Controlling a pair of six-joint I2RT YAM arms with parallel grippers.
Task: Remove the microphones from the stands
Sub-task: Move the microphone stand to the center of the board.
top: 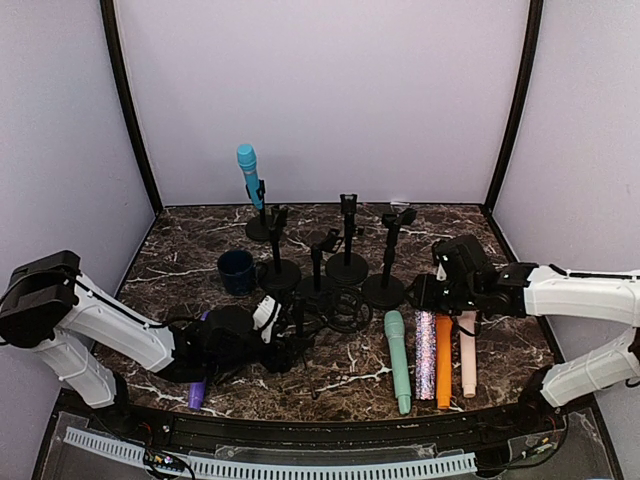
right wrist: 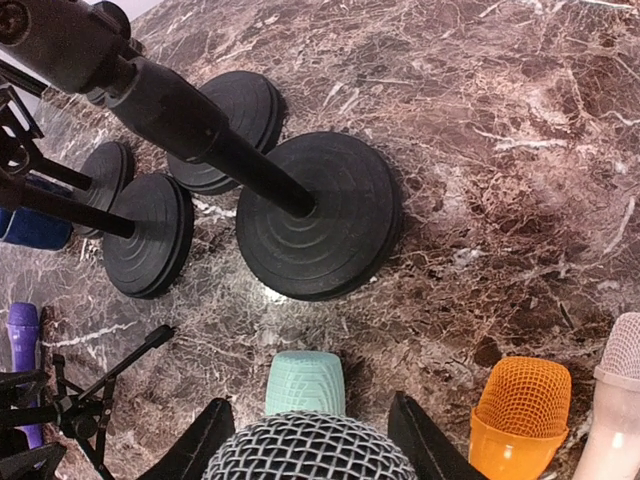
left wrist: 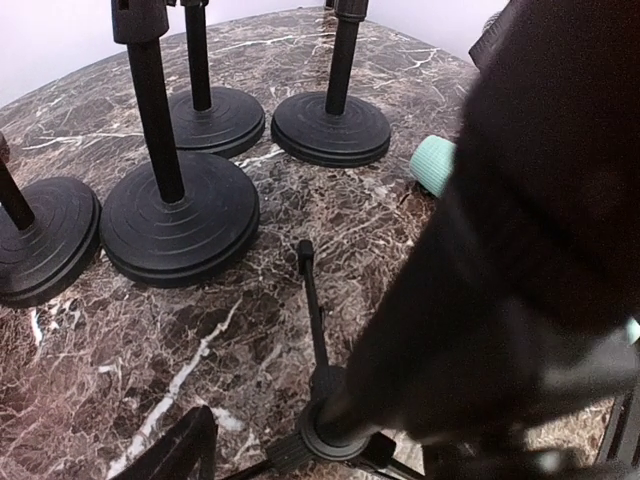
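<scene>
Black and blurred, a thick shaft rises from the tripod stand (left wrist: pixel 318 425), filling the left wrist view beside the left gripper (top: pixel 285 328), whose fingers look spread clear of it. The right gripper (right wrist: pixel 308 408) straddles a mesh-headed microphone (right wrist: pixel 310 452); I cannot tell whether it pinches. Farthest back, the blue microphone (top: pixel 247 165) sits clipped in its stand (top: pixel 262 225). Reaching past the empty stands (top: pixel 347 268) risks toppling them.

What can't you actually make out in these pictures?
- Left wrist view: a dark blurred bulk fills the right side; what it is, and whether the left gripper is open, is hidden.
- Right wrist view: the bottom edge cuts off the grille head; whether the right gripper squeezes or merely flanks it is unclear.
- Top view: the left arm covers most of the purple microphone.
</scene>
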